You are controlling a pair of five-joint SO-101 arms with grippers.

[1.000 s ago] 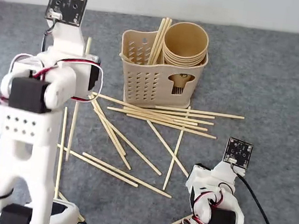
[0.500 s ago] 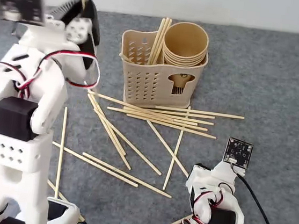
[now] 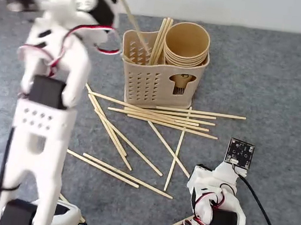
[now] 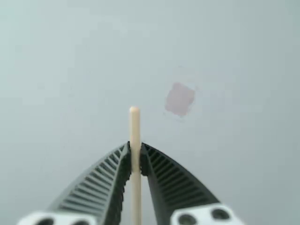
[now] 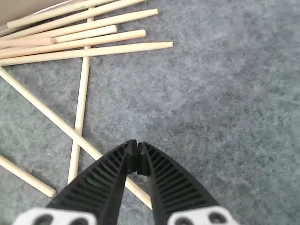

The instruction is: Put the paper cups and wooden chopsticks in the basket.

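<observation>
I had my left gripper [image 4: 134, 149] clamped on one chopstick [image 4: 134, 126], which slanted down into the basket [image 3: 154, 83] beside the stacked cups [image 3: 187, 40]. My right gripper [image 5: 137, 145] sat pinched together on nothing, over loose chopsticks [image 5: 84, 51] on the carpet [image 5: 225, 93].

a grey, mottled carpet [image 3: 285, 79] covers the whole work surface; a plain pale wall [image 3: 233, 8] runs along its far edge; the light is soft and even
</observation>
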